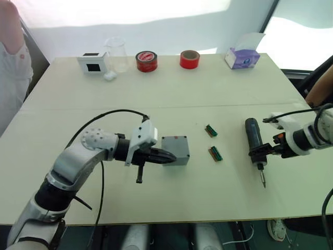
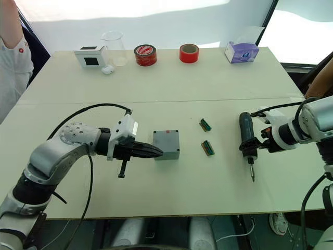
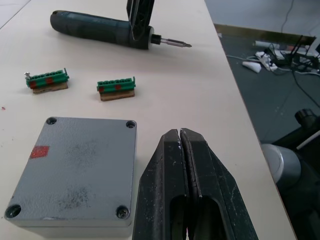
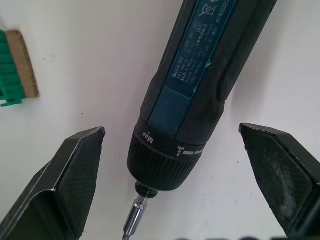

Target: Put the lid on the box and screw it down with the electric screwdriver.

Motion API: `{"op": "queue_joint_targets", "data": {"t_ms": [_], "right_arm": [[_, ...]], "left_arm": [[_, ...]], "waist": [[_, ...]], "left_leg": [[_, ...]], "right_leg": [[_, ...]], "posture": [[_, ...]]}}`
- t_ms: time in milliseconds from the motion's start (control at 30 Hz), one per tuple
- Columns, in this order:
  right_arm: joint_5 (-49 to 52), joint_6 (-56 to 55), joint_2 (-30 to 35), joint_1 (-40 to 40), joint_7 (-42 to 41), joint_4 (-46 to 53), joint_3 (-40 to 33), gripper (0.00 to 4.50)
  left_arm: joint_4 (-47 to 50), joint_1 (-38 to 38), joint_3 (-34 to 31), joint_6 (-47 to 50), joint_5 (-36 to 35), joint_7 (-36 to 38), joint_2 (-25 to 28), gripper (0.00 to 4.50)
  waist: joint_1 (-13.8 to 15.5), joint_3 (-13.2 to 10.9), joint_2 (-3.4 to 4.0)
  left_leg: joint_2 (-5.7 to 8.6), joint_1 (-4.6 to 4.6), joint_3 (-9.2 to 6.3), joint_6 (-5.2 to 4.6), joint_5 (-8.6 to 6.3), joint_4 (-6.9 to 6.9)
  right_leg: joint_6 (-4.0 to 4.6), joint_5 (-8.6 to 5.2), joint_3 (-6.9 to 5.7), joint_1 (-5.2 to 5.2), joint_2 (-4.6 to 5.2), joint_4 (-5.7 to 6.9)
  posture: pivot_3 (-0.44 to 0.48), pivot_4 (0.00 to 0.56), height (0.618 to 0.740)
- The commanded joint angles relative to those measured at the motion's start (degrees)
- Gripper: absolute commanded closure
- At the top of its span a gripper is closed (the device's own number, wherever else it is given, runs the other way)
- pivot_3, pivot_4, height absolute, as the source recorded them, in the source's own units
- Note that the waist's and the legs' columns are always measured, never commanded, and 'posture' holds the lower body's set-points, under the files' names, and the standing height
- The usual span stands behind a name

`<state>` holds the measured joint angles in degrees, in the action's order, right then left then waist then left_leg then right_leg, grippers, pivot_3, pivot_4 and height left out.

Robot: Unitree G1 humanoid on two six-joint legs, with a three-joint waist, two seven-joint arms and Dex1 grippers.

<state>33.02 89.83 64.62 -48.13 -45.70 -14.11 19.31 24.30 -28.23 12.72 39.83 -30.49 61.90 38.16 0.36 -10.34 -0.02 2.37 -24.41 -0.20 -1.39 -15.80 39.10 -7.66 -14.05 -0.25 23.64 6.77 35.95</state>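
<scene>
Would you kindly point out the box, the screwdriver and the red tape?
box (image 3: 75,170): left wrist view, top face.
screwdriver (image 4: 192,90): right wrist view, handle label.
red tape (image 1: 190,59): left eye view, outer side.

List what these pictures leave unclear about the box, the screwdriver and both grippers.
- Box: lid on; left wrist view can't show whether its corner screws are tight.
- Left gripper: shut beside the box; contact unclear.
- Electric screwdriver: rear cut off in the right wrist view.
- Right gripper: open astride it.
</scene>
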Motion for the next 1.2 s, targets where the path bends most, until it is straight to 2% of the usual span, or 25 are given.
{"op": "queue_joint_targets", "data": {"t_ms": [33, 133, 233, 433, 467, 567, 700, 800, 833, 933, 1000, 1067, 1133, 1200], "right_arm": [[-4.3, -3.7, -1.8, -3.0, -2.8, -4.6, 5.6, 0.01], [-7.1, -5.8, -3.0, -4.5, -5.7, -7.6, 9.8, 0.01], [-9.5, -7.2, -3.7, -5.5, -8.3, -8.9, 13.1, 0.63], [-11.4, -5.8, -4.5, -6.1, -11.0, -8.2, 14.4, 2.52], [-11.7, -5.8, -4.9, -5.9, -10.8, -8.1, 14.0, 2.66], [-13.0, -7.0, -6.8, -6.6, -9.5, -9.9, 11.2, 2.66], [-14.2, -11.8, -11.6, -12.7, -4.1, -16.3, -1.1, 2.66], [-13.7, -12.9, -13.1, -14.7, -0.1, -15.3, -9.4, 2.66], [-12.2, -13.1, -13.9, -14.7, 1.4, -13.7, -14.9, 2.66], [-8.0, -20.2, -17.1, -10.5, 4.7, -4.1, -28.6, 2.66], [-1.2, -25.7, -25.8, -6.6, 9.9, 8.1, -43.6, 2.66], [4.8, -26.5, -33.4, -3.8, 14.7, 17.9, -53.0, 2.66], [10.0, -24.4, -39.5, -0.2, 18.3, 26.9, -54.8, 2.66], [13.6, -25.6, -45.0, 5.4, 19.8, 36.3, -52.4, 2.66]], "left_arm": [[2.4, 0.3, -1.5, 0.5, -0.8, -1.4, 0.2, 4.5], [2.5, 0.4, -1.6, 0.6, -1.0, -2.0, 0.2, 4.5], [2.6, 0.7, -1.7, 0.6, -0.9, -2.6, 0.3, 4.5], [2.6, 1.4, -2.2, 0.4, -0.8, -3.5, 0.6, 4.5], [2.4, 1.4, -2.3, 0.3, -0.6, -3.7, 0.7, 4.5], [1.3, 1.6, -2.9, -0.1, 0.0, -3.8, 1.5, 4.5], [-2.4, 1.0, -4.6, -0.9, 1.0, -3.3, 3.6, 4.5], [-4.9, 0.9, -5.3, -1.7, 1.1, -1.9, 4.8, 4.5], [-5.8, 0.6, -5.1, -2.0, 1.3, -1.3, 5.2, 4.5], [-7.7, -0.5, -4.9, -2.4, 1.6, 0.1, 5.7, 4.5], [-9.3, -2.2, -4.3, -2.4, 1.8, 0.7, 5.3, 4.5], [-10.7, -3.7, -3.7, -2.4, 2.0, 1.2, 4.8, 4.5], [-12.5, -5.2, -3.1, -2.8, 2.4, 1.9, 4.1, 4.5], [-14.3, -6.8, -2.1, -3.2, 2.8, 2.5, 2.8, 4.5]], "waist": [[0.0, 0.0, 0.0], [-0.1, 0.0, -0.07], [-0.1, 0.1, -0.23], [-0.1, 0.1, -0.23], [-0.1, 0.1, -0.23], [-0.1, 0.1, -0.28], [-1.6, 0.2, -0.47], [-1.7, -0.1, 0.08], [-1.4, -0.1, 0.13], [-0.7, -0.1, 0.14], [-0.6, 0.0, 0.06], [-0.8, -0.1, 0.11], [-0.3, -0.1, 0.11], [0.1, 0.0, 0.07]], "left_leg": [[0.0, 0.0, 0.0, 0.0, 0.0, 0.0], [0.0, 0.01, -0.03, 0.0, 0.0, 0.01], [0.0, 0.08, -0.05, 0.0, 0.0, 0.03], [0.0, 0.11, -0.08, 0.01, 0.0, 0.02], [-0.01, 0.11, -0.08, 0.01, 0.0, 0.02], [-0.01, 0.11, -0.09, 0.02, 0.0, 0.02], [-0.05, 0.15, -0.09, 0.06, 0.03, 0.02], [-0.03, 0.15, 0.07, 0.14, 0.07, -0.03], [-0.03, 0.02, 0.06, 0.15, 0.08, -0.09], [-0.06, -0.53, -0.02, 0.62, 0.36, -0.23], [-0.05, -0.82, -0.07, 0.65, 0.39, -0.2], [-0.01, -0.93, -0.09, 0.63, 0.37, -0.04], [0.02, -0.93, -0.14, 0.63, 0.38, -0.02], [0.0, -0.89, -0.18, 0.62, 0.37, 0.03]], "right_leg": [[0.0, 0.0, 0.0, -0.01, 0.0, 0.0], [0.0, 0.0, -0.02, -0.04, -0.03, -0.01], [0.0, 0.0, -0.03, -0.14, -0.04, -0.01], [0.01, 0.0, -0.03, -0.14, -0.04, -0.01], [0.01, 0.0, -0.03, -0.14, -0.05, -0.01], [0.01, 0.0, -0.03, -0.15, -0.06, -0.01], [0.02, 0.01, -0.04, -0.17, -0.1, -0.01], [0.03, 0.05, 0.07, 0.03, -0.08, 0.14], [0.03, 0.03, 0.07, 0.2, -0.08, 0.19], [0.06, 0.0, 0.01, 0.78, -0.14, 0.24], [0.04, 0.01, -0.03, 0.94, -0.14, 0.28], [0.0, 0.04, -0.05, 0.95, -0.08, 0.28], [-0.03, 0.06, -0.07, 0.9, -0.07, 0.29], [-0.03, 0.06, -0.09, 0.85, -0.1, 0.28]], "posture": [[0.0, 0.15, 0.74], [0.0, 0.15, 0.74], [0.0, 0.15, 0.74], [0.0, 0.15, 0.74], [0.0, 0.15, 0.74], [0.0, 0.15, 0.74], [0.0, 0.15, 0.74], [0.0, 0.15, 0.74], [0.0, 0.15, 0.74], [0.0, 0.15, 0.74], [0.0, 0.15, 0.74], [0.0, 0.15, 0.74], [0.0, 0.15, 0.74], [0.0, 0.15, 0.74]]}}
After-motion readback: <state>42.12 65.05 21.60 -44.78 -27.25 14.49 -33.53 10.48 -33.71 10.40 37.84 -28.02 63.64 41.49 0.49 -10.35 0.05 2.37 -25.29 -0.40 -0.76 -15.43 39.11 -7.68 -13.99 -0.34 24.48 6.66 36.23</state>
